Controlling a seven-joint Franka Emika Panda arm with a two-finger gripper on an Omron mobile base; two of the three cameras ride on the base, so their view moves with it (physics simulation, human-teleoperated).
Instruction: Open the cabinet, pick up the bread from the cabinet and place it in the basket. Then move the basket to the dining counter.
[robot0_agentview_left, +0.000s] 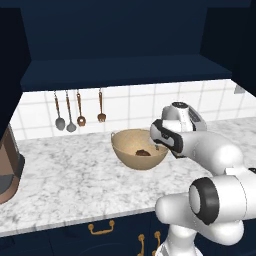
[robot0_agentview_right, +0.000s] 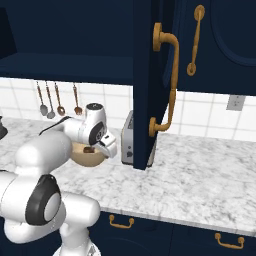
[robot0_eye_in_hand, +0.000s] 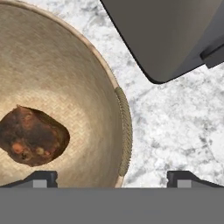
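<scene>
The bread (robot0_eye_in_hand: 31, 136) is seen lying at the bottom of the basket (robot0_agentview_left: 125, 150), which stands on the marbled worktop (robot0_agentview_left: 65, 185) beside the toaster (robot0_agentview_right: 128, 136). The gripper (robot0_eye_in_hand: 111, 178) is held over the basket's side handle (robot0_eye_in_hand: 125, 131), jaws apart on either side of the rim, gripping nothing. The cabinet (robot0_agentview_right: 150, 85) door is open.

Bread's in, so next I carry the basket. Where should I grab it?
Take the basket by its rim at the side handle, coming straight down from above. In the hand view the tool is open and straddles that handle, one fingertip inside the wall, one outside, clear of the bread and the toaster.
</scene>
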